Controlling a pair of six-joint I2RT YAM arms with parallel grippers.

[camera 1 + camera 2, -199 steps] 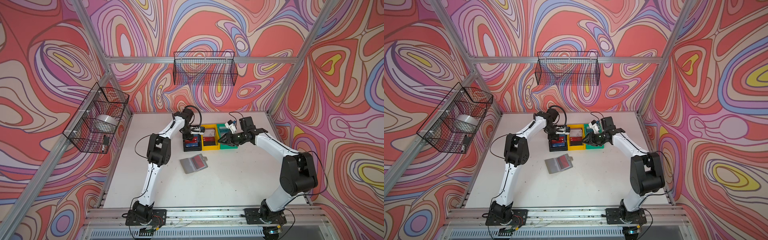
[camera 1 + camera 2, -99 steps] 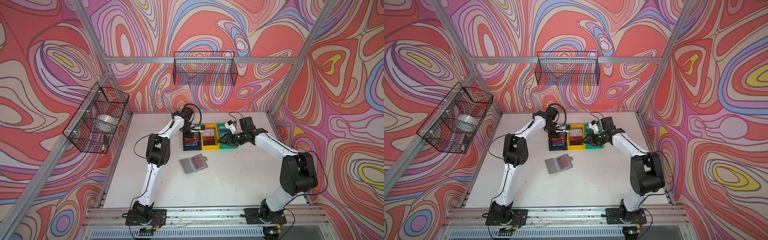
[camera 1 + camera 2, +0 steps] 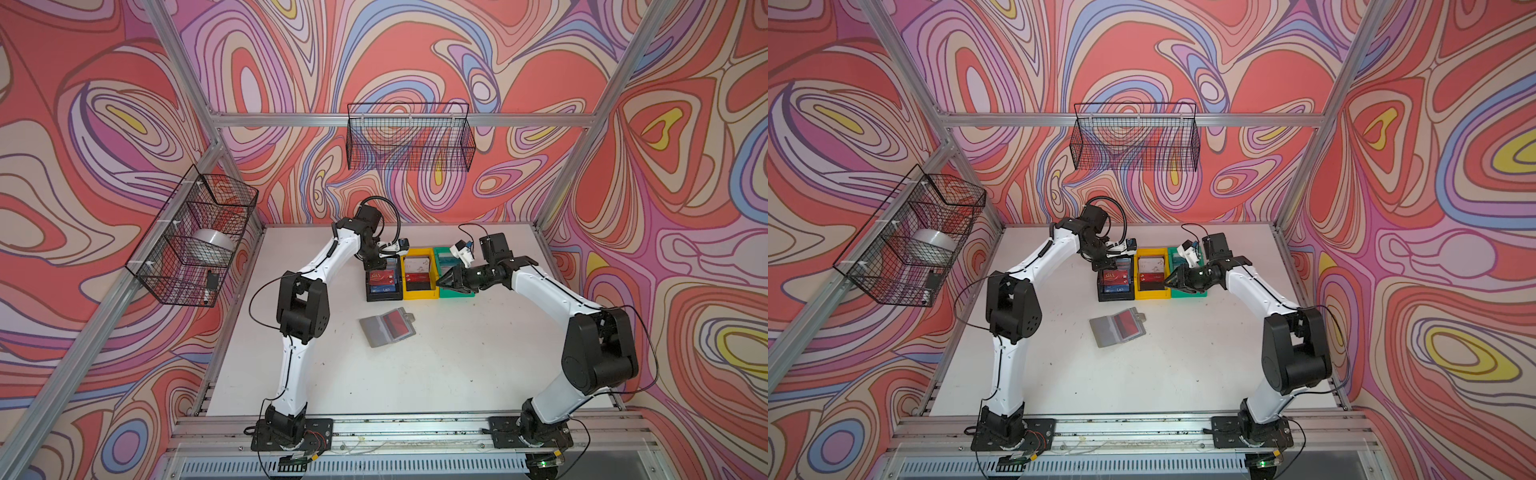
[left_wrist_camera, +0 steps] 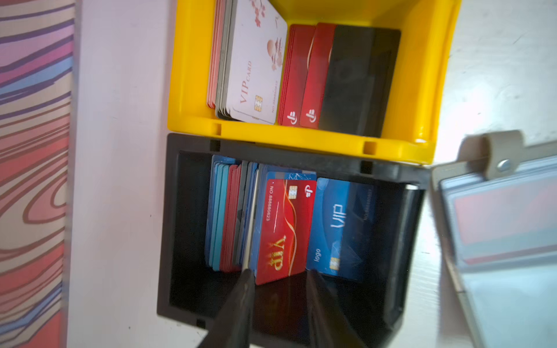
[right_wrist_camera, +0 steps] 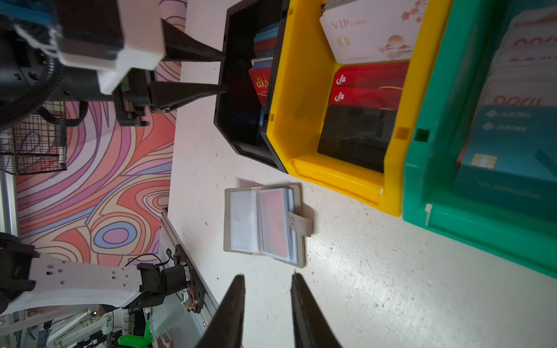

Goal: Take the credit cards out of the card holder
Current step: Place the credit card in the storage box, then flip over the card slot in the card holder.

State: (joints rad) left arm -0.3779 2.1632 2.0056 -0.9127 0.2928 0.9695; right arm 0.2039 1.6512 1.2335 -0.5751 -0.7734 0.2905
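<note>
**One red card stands in the bin, another waits in the holder**

The left end effector hangs spread over the black plastic bin. Its tips are empty and clear above an upright red "VIP" credit card, so it looks to have let go rather than to be pinching. Done well, the exit is a straight lift, so neither finger drags the card off the stacked cards beside it.

The flat grey card holder, with clear sleeves and a snap tab, lies open on the white worktop just in front of the bins. A red card is still in one sleeve.

The left arm reaches far back, wrist bent down above the bin. The right arm stretches inward with its elbow high. The right end effector is spread and empty, by the front of the yellow plastic bin and aimed towards the holder.
</note>
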